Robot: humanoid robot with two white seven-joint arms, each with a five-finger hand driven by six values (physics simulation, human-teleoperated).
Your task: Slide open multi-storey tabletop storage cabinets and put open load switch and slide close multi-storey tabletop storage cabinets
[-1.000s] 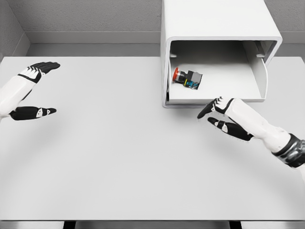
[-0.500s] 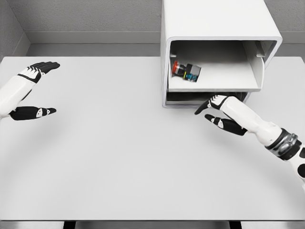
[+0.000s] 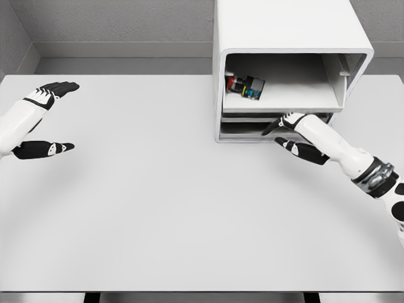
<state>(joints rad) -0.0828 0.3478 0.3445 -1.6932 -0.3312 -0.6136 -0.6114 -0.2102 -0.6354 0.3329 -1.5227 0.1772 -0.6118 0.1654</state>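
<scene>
Since the load switch (image 3: 246, 86) already lies inside the drawer (image 3: 284, 101) of the storage cabinet (image 3: 284, 31), toward its left wall and tipped on its side with the red cap facing left, the placing looks done and what remains, as I judge it, is the closing; the drawer stands only partly drawn, its front edge a little proud of the cabinet's face, with a dark slot showing beneath it. That explains the right hand (image 3: 297, 132), which is set against the drawer's front just below its floor, palm turned away from the cabinet; its fingers (image 3: 278, 123) are bent over toward the thumb, gripping nothing, a curled posture suited to a push and not to a grasp. Whether the fingertips truly touch the drawer or sit just beside it I cannot tell. The left hand (image 3: 41, 120) rests well apart at the far left of the bench (image 3: 158, 208), fingers spread and empty, kept out of the working arm's way; a push that runs off-centre could, I think, skew the drawer or jolt the switch within. The bench is a plain pale grey top, matte and unmarked; the cabinet stands at its rear right; behind rise grey textured walls meeting in a corner at the left.
</scene>
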